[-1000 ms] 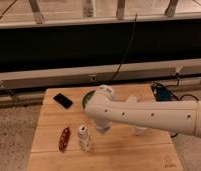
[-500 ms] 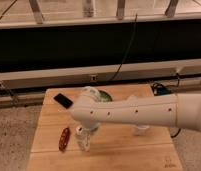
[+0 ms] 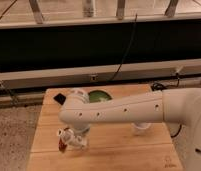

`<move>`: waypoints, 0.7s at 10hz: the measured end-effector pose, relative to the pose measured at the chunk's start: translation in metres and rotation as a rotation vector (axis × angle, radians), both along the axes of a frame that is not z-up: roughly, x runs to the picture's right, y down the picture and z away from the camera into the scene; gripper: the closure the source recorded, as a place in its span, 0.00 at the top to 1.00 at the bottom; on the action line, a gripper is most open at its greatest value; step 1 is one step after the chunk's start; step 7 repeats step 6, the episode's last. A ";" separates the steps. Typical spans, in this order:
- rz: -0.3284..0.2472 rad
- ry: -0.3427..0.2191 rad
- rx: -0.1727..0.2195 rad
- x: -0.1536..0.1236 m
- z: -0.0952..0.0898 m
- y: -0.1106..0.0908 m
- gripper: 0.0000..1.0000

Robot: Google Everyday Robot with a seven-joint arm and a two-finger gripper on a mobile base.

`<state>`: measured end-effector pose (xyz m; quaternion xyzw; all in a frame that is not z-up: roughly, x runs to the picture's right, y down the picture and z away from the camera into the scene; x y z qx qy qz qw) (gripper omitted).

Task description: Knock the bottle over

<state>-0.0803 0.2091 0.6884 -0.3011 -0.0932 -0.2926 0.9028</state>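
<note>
Whether the fingers are spread or pressed together cannot be told; the gripper [image 3: 69, 139] sits low at the desk's front left, right against the bottle [image 3: 80, 141], which shows as a whitish shape just beside it. A red-brown oblong thing [image 3: 61, 144] peeks out at the gripper's left edge. The white arm [image 3: 124, 111] stretches from the right across the wooden desk [image 3: 124, 150]. Behind it lie a green bowl [image 3: 99, 96] and a black phone [image 3: 59, 98]; a white cup [image 3: 141, 128] shows under the arm.
</note>
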 end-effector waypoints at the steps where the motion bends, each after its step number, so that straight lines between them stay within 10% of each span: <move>1: -0.008 -0.010 0.000 -0.005 -0.002 0.000 0.04; 7: -0.056 -0.065 -0.002 -0.030 -0.007 0.005 0.04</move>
